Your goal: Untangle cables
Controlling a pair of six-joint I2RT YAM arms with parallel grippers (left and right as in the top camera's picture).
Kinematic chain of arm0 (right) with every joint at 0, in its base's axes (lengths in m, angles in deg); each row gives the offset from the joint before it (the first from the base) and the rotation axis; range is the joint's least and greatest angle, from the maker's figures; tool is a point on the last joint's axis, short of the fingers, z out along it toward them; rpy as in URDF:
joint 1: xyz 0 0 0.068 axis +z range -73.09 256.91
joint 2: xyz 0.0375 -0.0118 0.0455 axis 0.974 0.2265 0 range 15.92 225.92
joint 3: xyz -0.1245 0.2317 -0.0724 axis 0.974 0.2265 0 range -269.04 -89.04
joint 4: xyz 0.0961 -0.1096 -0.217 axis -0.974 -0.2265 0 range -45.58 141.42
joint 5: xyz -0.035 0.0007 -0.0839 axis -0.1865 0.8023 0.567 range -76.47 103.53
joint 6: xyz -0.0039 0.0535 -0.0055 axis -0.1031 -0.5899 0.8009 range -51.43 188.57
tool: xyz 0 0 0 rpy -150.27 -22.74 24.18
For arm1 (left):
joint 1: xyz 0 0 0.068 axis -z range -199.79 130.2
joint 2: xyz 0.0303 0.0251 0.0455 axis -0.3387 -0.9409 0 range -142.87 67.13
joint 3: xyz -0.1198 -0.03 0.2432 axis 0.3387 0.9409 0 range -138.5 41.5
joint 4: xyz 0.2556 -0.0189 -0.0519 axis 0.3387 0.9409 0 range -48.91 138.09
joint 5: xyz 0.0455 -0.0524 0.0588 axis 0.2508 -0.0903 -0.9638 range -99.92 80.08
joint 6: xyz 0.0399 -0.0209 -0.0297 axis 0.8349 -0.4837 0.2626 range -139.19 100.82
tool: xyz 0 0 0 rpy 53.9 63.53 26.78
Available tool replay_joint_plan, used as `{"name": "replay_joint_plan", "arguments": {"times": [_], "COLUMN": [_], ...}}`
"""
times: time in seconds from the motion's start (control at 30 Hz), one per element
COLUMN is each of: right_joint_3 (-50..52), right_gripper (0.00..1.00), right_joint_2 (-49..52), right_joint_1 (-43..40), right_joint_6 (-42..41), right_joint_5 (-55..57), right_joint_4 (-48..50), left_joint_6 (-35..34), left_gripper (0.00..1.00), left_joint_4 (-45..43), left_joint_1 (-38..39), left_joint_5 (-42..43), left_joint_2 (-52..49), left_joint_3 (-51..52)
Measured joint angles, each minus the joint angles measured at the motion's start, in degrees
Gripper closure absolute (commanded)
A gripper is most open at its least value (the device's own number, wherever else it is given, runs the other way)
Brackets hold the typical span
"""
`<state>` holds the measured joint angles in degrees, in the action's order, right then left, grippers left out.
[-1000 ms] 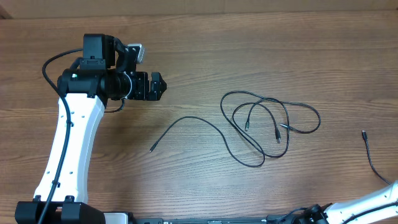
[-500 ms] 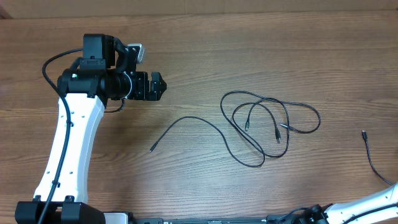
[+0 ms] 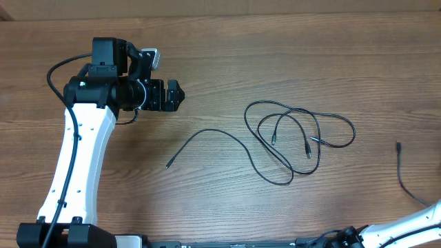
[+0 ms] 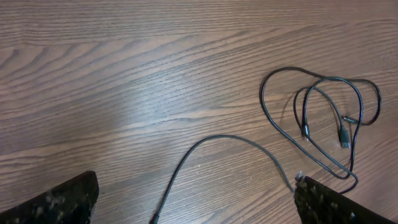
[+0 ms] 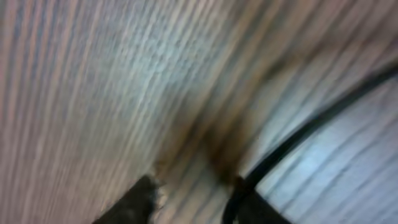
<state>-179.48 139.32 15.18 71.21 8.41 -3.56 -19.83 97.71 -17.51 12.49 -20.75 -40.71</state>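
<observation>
R-edge cable (image 3: 398,162) lies along the right edge of table (image 3: 220,48), long axis far-to-near, near end running in toward R arm (image 3: 413,224) at the near right corner, so R arm is much nearer than L. R gripper (image 5: 196,200): wrist view blurred, cord meets one finger, can't tell if clamped. L gripper (image 3: 178,96) jaws wide apart, nothing in them, far-left. Knotted cables (image 3: 301,135) sit right of centre, well apart from it. Vs 1 s ago: R-edge cable's plug end shifted slightly left, bend sharper; knotted cables and L arm same.
</observation>
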Motion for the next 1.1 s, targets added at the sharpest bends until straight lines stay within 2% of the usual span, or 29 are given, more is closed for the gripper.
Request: {"name": "replay_joint_plan", "arguments": {"times": [0.03,0.07,0.27,0.4,0.53,0.83,0.9,1.1], "right_joint_3": [0.1,0.1,0.1,-2.3,-12.5,-43.0,-45.5,-45.8], "right_gripper": [0.94,0.96,0.96,0.96,0.96,0.96,0.96,0.96], "right_joint_2": [0.0,0.0,0.0,0.1,0.6,0.8,0.6,0.7], "right_joint_1": [0.5,1.0,3.9,9.6,16.4,31.9,32.2,28.0], "right_joint_6": [0.1,-0.7,-2.8,-3.8,-4.6,-9.1,-10.4,-11.6], "right_joint_5": [-0.2,-0.5,-9.2,-12.2,-12.8,-12.0,-11.8,-2.3], "right_joint_4": [0.2,0.5,4.9,2.4,-0.3,-1.4,-1.2,-9.6], "left_joint_6": [0.0,0.0,0.0,0.0,0.0,0.0,0.0,0.0], "left_gripper": [0.0,0.0,0.0,0.0,0.0,0.0,0.0,0.0], "left_joint_4": [0.0,0.0,0.0,0.0,0.0,0.0,0.0,0.0], "left_joint_1": [0.0,0.0,0.0,0.0,0.0,0.0,0.0,0.0], "left_joint_5": [0.0,0.0,0.0,0.0,0.0,0.0,0.0,0.0], "left_joint_2": [0.0,0.0,0.0,0.0,0.0,0.0,0.0,0.0], "left_joint_3": [0.0,0.0,0.0,0.0,0.0,0.0,0.0,0.0]}}
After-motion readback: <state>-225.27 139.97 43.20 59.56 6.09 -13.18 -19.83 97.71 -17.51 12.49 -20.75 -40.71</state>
